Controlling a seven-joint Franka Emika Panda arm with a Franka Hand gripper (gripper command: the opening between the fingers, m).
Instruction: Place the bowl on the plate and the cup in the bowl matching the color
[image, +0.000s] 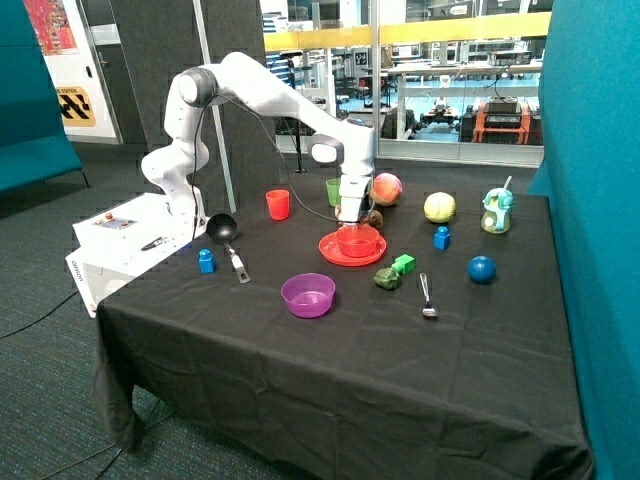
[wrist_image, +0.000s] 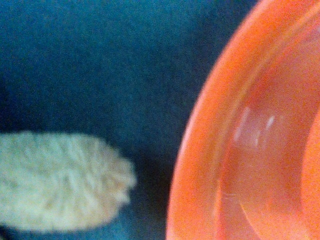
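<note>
bowl (image: 358, 240) already on plate (image: 352, 251), gripper (image: 352, 216) low at its rim; grip state impossible to tell. cup (image: 278, 204) well apart. could tip bowl off plate if lifted carelessly.

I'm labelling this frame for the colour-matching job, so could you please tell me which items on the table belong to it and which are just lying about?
Belonging to the job:
- plate
- bowl, on the plate, with the gripper at it
- cup, standing apart on the cloth

Just lying about:
- purple bowl
- green cup
- blue ball
- black ladle
- spoon
</note>
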